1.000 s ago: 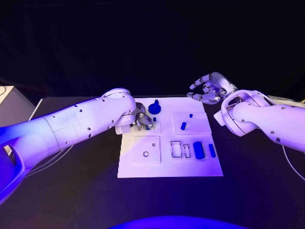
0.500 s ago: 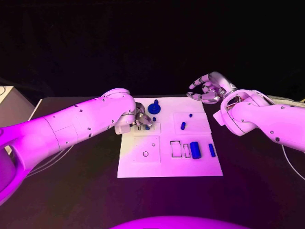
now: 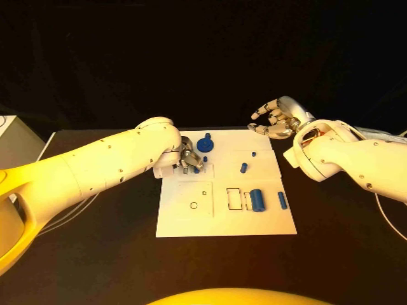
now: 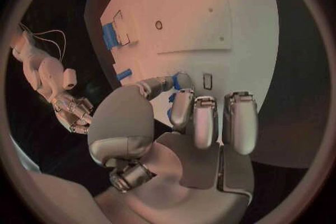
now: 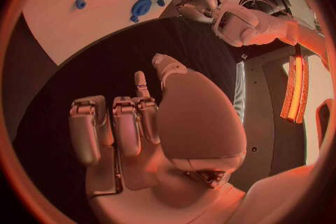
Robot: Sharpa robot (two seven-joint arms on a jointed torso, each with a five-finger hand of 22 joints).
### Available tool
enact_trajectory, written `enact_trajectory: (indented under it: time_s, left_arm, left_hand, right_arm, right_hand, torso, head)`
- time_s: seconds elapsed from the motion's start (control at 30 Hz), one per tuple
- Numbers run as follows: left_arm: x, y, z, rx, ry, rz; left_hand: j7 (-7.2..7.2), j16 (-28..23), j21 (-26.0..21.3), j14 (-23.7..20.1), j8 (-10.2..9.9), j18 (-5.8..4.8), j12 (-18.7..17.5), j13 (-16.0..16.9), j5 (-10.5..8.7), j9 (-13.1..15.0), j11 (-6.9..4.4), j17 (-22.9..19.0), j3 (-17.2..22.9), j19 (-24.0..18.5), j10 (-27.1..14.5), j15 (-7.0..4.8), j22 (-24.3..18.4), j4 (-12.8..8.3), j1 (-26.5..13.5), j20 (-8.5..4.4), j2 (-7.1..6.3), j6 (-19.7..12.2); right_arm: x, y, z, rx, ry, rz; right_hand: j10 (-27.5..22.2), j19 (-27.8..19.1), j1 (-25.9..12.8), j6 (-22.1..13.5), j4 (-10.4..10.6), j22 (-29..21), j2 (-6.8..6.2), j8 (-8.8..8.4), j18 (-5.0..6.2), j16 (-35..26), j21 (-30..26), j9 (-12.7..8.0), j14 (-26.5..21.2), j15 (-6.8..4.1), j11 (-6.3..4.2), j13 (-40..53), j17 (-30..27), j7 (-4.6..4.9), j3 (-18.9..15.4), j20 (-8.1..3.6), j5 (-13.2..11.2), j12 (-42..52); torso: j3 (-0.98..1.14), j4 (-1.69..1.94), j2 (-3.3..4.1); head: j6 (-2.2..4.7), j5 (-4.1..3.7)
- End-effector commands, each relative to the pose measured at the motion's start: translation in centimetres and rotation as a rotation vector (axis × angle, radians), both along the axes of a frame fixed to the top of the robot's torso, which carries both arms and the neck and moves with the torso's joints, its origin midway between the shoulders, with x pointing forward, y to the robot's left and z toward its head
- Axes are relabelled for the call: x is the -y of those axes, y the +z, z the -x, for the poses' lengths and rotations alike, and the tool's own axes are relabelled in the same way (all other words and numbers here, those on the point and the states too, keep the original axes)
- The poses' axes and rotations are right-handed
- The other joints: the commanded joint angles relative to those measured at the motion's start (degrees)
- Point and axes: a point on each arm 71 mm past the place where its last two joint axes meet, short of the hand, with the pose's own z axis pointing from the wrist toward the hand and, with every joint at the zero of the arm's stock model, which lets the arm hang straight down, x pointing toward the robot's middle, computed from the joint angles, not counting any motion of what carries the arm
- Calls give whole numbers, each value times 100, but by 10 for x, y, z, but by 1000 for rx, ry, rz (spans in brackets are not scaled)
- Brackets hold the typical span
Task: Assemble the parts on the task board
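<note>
1. Task board: white plate at mid-table on the black table, long axis running away from the robot.
2. Large blue cylinder lies on the board's near right part, long axis front-to-back. A slimmer blue bar lies parallel just to its right, apart from it.
3. Small blue peg sits mid-board, slightly tilted. A tiny blue piece lies beyond it.
4. Round blue gear-like part stands near the board's far left edge.
5. Board recesses: outlined rectangular slots beside the cylinder and a square plate with a hole; nothing lies in them.
6. Left hand: over the board's far left, fingers curled onto a small blue part, pinching it.
7. Right hand: off the board's far right corner, above the table, fingers loosely curled, holding nothing.
8. No legible writing.
</note>
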Motion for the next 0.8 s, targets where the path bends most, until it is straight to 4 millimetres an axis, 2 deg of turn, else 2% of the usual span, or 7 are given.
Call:
enact_trajectory:
  time_s: [0.03,0.3,0.67,0.8]
  left_arm:
    - [2,-6,3,-18,-18,-15]
    - [-1,-8,4,-22,-24,-30]
    - [-6,-8,4,-11,-17,-37]
    - [-9,-8,3,-4,-12,-39]
  left_hand:
    - [-196,19,2,596,-28,-99,-25,0,-22,15,5,1509,-81,-3,-2,-25,351,-4,-24,-34,-151,158]
    - [-204,19,-1,596,-62,-99,-31,8,-24,36,-2,1509,-338,-1,-5,-32,356,20,37,-40,-330,175]
    - [-207,19,-13,596,-128,-97,-44,22,-43,76,-4,1509,-1022,-3,-4,-36,351,385,17,-49,-470,240]
    - [-208,19,-14,596,-137,-97,-45,26,-46,86,-5,1509,-1137,-3,-3,-37,351,447,30,-50,-492,246]
  right_arm:
    - [-2,0,1,5,19,10]
    - [-1,1,1,8,19,9]
    - [0,1,1,11,17,9]
    - [0,1,1,12,16,8]
  right_hand:
    - [275,541,-50,-44,1,1378,-27,33,-88,37,-19,7,586,-33,-27,1261,1508,4,36,-23,21,-13]
    - [273,543,-55,-46,3,1383,-31,34,-89,37,-14,10,586,-33,-26,1259,1508,5,39,-24,27,-15]
    - [268,542,-62,-48,5,1381,-34,35,-89,37,-16,12,586,-33,-25,1255,1508,5,39,-24,30,-20]
    - [268,542,-62,-48,5,1381,-34,35,-89,37,-16,12,586,-33,-25,1255,1508,5,39,-24,30,-20]
  torso:
    - [3,9,-5]
    - [-2,7,-6]
    - [-1,6,-4]
    - [-4,7,-1]
  head:
    - [-15,-9]
    - [-33,-13]
    - [-25,-12]
    - [-19,-22]
